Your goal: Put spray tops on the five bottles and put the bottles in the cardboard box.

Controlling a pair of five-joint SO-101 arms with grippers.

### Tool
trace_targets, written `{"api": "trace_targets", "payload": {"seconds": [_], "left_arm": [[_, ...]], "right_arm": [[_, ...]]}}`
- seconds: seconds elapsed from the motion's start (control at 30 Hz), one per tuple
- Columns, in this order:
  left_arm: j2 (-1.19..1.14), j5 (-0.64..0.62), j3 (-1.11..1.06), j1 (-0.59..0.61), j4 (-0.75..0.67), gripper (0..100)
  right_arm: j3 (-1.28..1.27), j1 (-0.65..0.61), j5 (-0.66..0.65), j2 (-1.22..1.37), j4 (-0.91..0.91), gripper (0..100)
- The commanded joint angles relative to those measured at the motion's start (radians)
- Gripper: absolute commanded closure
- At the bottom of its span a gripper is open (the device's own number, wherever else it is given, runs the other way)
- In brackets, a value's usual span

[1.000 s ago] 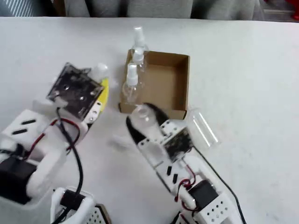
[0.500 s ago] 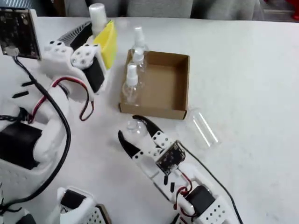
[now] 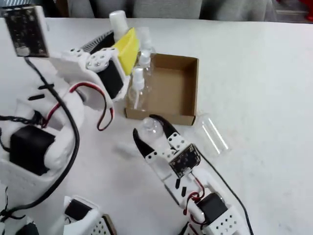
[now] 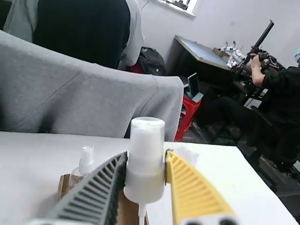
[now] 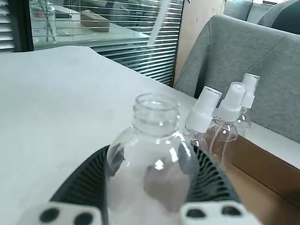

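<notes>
White spray top [image 4: 146, 161] upright between grey and yellow fingers [image 4: 93, 197] of the left gripper [image 4: 146, 157], capped bottle [image 4: 84, 166] beyond.

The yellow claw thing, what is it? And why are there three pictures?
That claw is a robot arm's gripper; two small arms sit at a table. One picture looks down from above; the others come from cameras on each arm's wrist. The left gripper, with the yellow finger, pinches a white spray top. The right gripper holds an open bottle. Three capped bottles stand at the cardboard box's edge, and another clear bottle lies beside it.
</notes>
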State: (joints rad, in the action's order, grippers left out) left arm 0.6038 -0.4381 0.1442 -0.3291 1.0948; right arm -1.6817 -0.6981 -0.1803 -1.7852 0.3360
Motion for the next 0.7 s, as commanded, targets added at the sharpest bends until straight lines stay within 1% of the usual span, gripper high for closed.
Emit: {"api": "trace_targets", "payload": {"seconds": [0.0,0.1,0.23,0.43,0.67], "left_arm": [[0.005,-0.011,-0.058,-0.015,-0.049,98],[0.005,-0.020,-0.080,-0.016,-0.068,98],[0.035,-0.153,-0.081,-0.016,-0.068,98],[0.136,-0.130,-0.089,-0.016,-0.061,98],[0.154,-0.130,-0.239,-0.016,-0.120,98]], "right_arm": [[-0.009,0.012,-0.008,-0.013,-0.018,98.3],[-0.009,0.012,-0.008,-0.013,-0.016,98.3],[-0.009,0.012,-0.008,-0.013,-0.016,98.3],[-0.009,0.012,-0.008,-0.013,-0.016,98.3],[-0.009,0.012,-0.008,-0.013,-0.015,98.3]]}}
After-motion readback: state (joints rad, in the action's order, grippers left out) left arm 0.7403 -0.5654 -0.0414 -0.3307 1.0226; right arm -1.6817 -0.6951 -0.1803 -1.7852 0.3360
